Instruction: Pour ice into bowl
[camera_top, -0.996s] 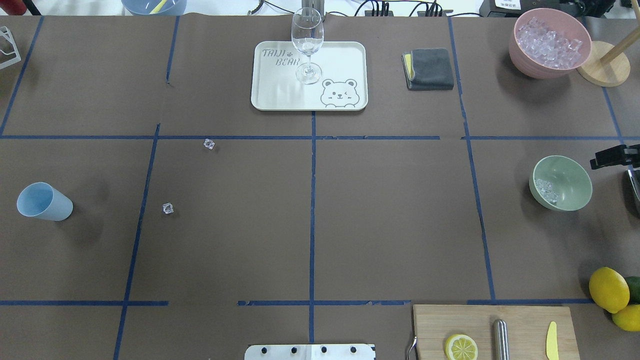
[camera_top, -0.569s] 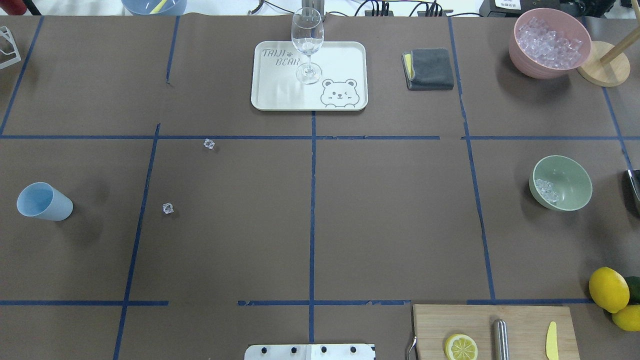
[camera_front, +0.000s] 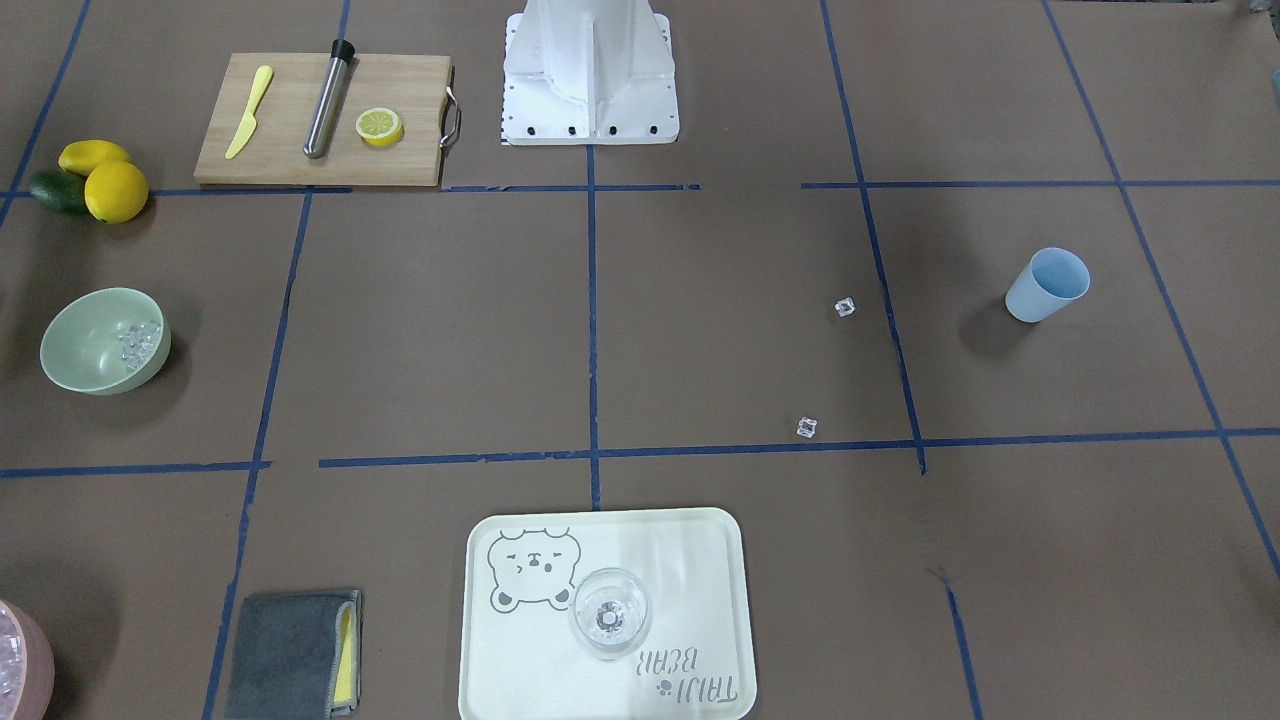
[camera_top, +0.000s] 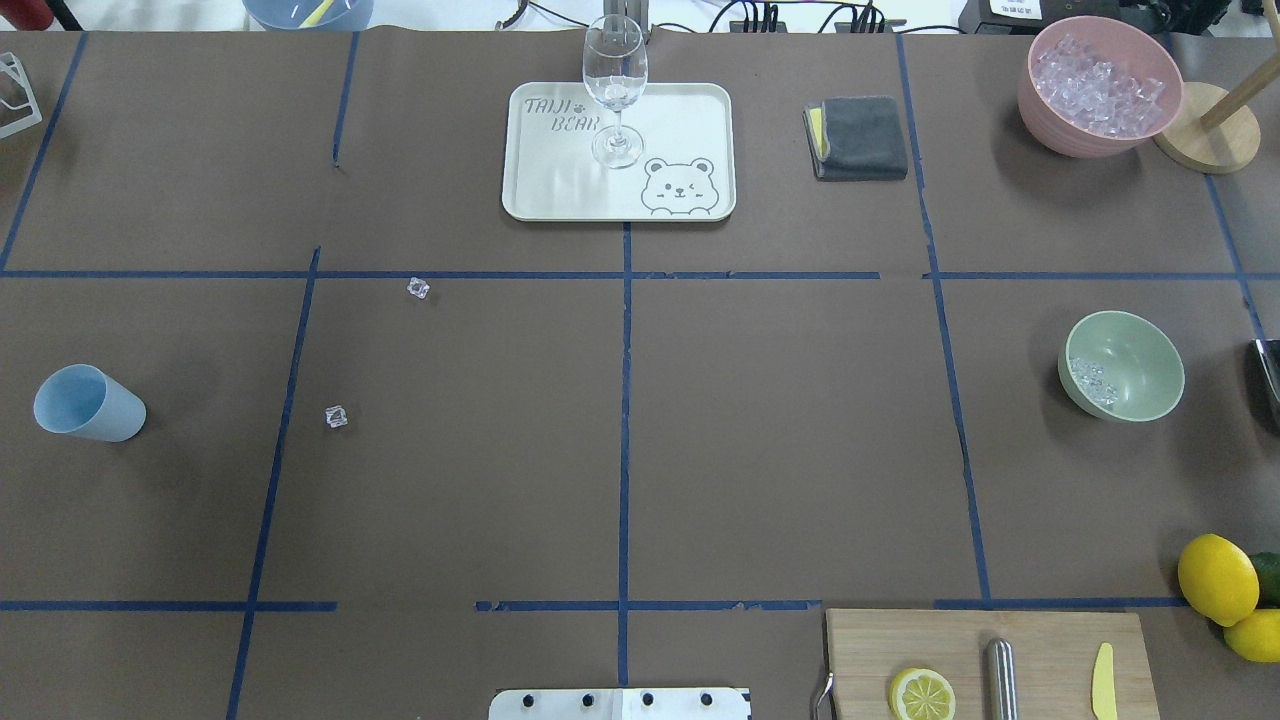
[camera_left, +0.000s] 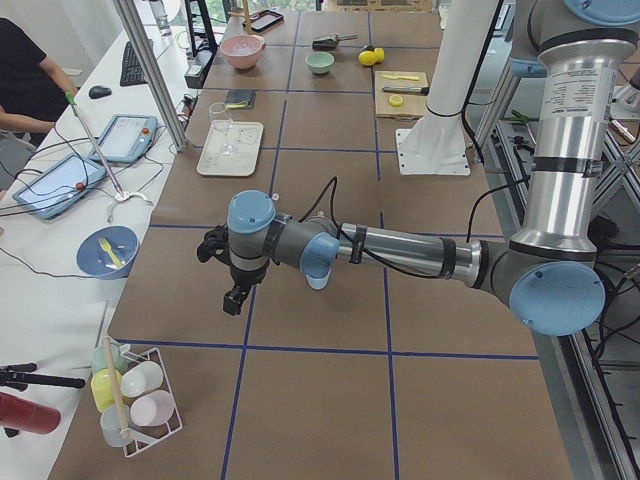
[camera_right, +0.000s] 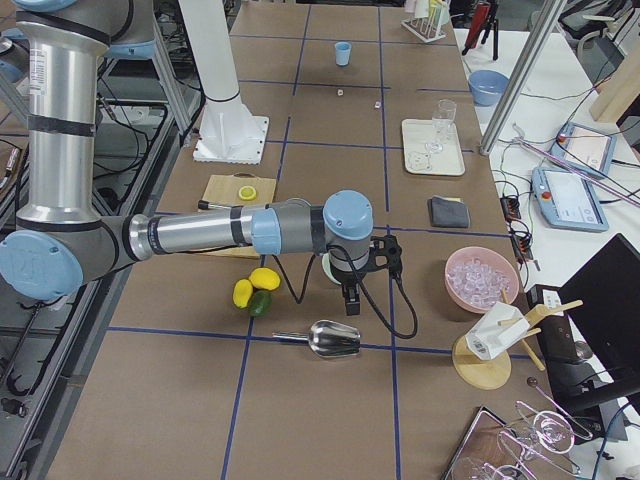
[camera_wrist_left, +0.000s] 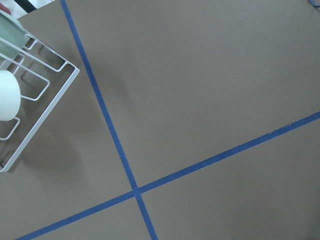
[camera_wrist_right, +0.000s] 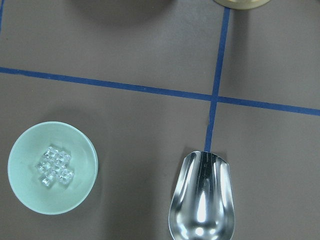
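Observation:
The pale sage-green bowl (camera_top: 1122, 365) stands at the table's right side with a small heap of ice (camera_top: 1092, 380) inside; the right wrist view shows the bowl (camera_wrist_right: 52, 174) from above. Two loose ice cubes (camera_top: 418, 288) (camera_top: 336, 416) lie on the table's left half. The light blue cup (camera_top: 88, 403) stands empty at the far left. My left gripper (camera_left: 232, 300) hangs over the table near the wire cup rack. My right gripper (camera_right: 348, 300) hangs just past the bowl. I cannot tell whether either is open or shut.
A metal scoop (camera_wrist_right: 200, 197) lies beside the bowl. A pink bowl (camera_top: 1098, 85) full of ice, a grey cloth (camera_top: 860, 137) and a tray (camera_top: 560, 190) with a wine glass stand at the back. A cutting board (camera_top: 1050, 640) and lemons (camera_top: 1217, 580) are near right. A wire cup rack (camera_wrist_left: 30, 95) sits far left.
The black tip of my right gripper, seen at the overhead view's right edge beside the bowl one second ago, has moved out of that view. Nothing else has shifted.

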